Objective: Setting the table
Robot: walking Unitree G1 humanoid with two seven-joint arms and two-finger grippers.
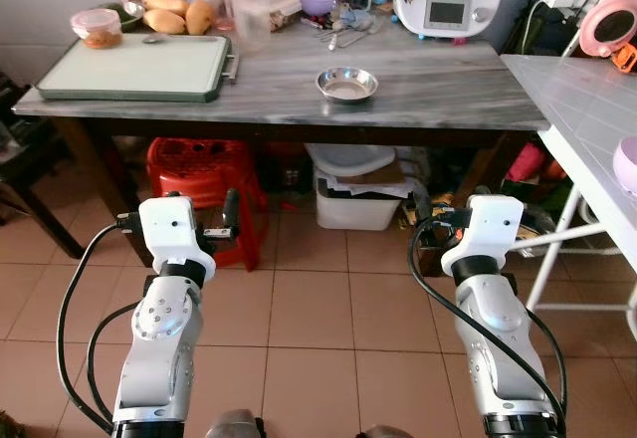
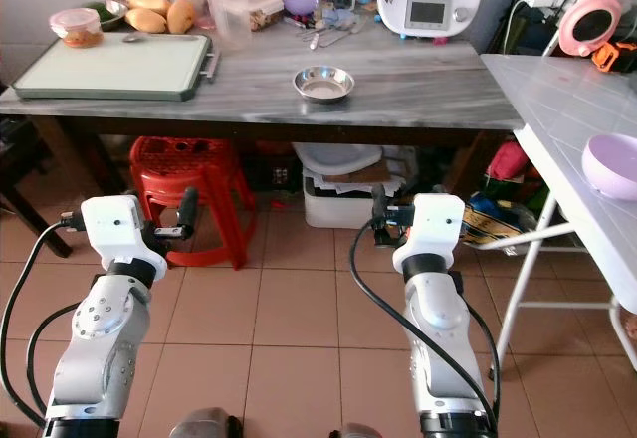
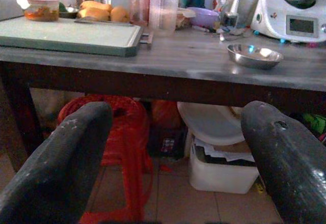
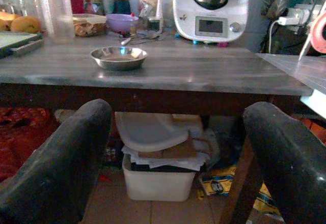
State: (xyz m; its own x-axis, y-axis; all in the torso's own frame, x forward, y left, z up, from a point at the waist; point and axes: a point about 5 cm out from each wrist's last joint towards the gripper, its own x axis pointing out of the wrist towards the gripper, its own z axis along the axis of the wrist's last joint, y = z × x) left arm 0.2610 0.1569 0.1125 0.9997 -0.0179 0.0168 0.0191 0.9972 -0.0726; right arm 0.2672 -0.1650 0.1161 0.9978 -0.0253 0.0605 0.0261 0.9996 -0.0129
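Steel bowl (image 1: 347, 84) sits alone mid-counter on the grey table (image 1: 428, 90), near its front edge (probably the piece to collect). Left gripper (image 3: 175, 147) and right gripper (image 4: 178, 147), fingers spread and empty, are held before the table, well short of it.

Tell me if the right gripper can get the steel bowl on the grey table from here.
Probably not yet. The right gripper hangs open above the table's height, short of it, while the steel bowl sits farther back on top. Nothing blocks it.
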